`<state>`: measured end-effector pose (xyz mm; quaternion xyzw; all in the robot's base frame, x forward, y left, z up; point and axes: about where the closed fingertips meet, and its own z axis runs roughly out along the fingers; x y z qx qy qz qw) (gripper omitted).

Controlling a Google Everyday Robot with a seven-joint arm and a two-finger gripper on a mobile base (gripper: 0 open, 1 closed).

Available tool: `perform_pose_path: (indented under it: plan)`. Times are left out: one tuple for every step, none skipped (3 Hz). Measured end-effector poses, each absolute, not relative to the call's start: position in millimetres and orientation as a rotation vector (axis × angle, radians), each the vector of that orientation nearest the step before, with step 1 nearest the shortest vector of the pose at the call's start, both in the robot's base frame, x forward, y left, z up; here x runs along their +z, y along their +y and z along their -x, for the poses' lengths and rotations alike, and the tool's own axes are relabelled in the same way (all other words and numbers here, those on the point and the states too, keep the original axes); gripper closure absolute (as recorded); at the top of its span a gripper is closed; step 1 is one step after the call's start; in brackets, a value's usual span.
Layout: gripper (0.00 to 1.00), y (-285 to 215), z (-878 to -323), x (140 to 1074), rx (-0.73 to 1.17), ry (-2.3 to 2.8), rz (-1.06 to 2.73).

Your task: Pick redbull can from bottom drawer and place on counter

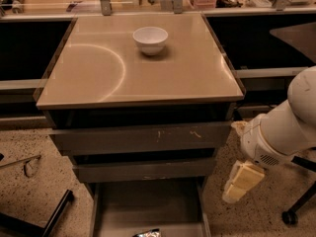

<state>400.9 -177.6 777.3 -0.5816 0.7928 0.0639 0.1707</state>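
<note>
Counter [187, 73]: we see a square, glossy tan top with thin metal edging. It fills the upper middle of the camera view, and a curved light reflection crosses its left half.
Floor [29, 142]: speckled, and visible on both sides of the cabinet.
Upper drawer fronts [140, 138]: two grey fronts sit one under the other, directly below the counter. The top one carries pale scratch marks right of centre. The lower one sits just above the bottom drawer.
Bottom drawer [148, 201]: pulled out toward the camera, further than the two above. It is a flat grey tray with low side walls, and its near end is cut off by the lower edge of the view.
Arm [286, 127]: white. It enters from the right edge and slants down and to the left, to the right of the cabinet.
Chair leg [54, 216]: black, lying across the floor at the lower left.
Gripper [240, 181]: beige. It hangs at the arm's lower end, just right of the bottom drawer's right wall and outside the tray, apart from the redbull can. It is spread wide open.
White bowl [150, 39]: upright on the counter, near the back and about centred.
Redbull can [147, 232]: inside the bottom drawer at its near end, roughly mid-width. Only a shiny sliver shows at the lower edge of the view, so we cannot tell whether it stands or lies.
</note>
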Motion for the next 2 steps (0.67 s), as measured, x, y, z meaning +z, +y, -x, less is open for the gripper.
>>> perform_pose_path:
  plan:
    - [0.0, -178, -401, 777, 0.182, 2.253, 1.651]
    - [0.0, -170, -399, 747, 0.215, 2.253, 1.608]
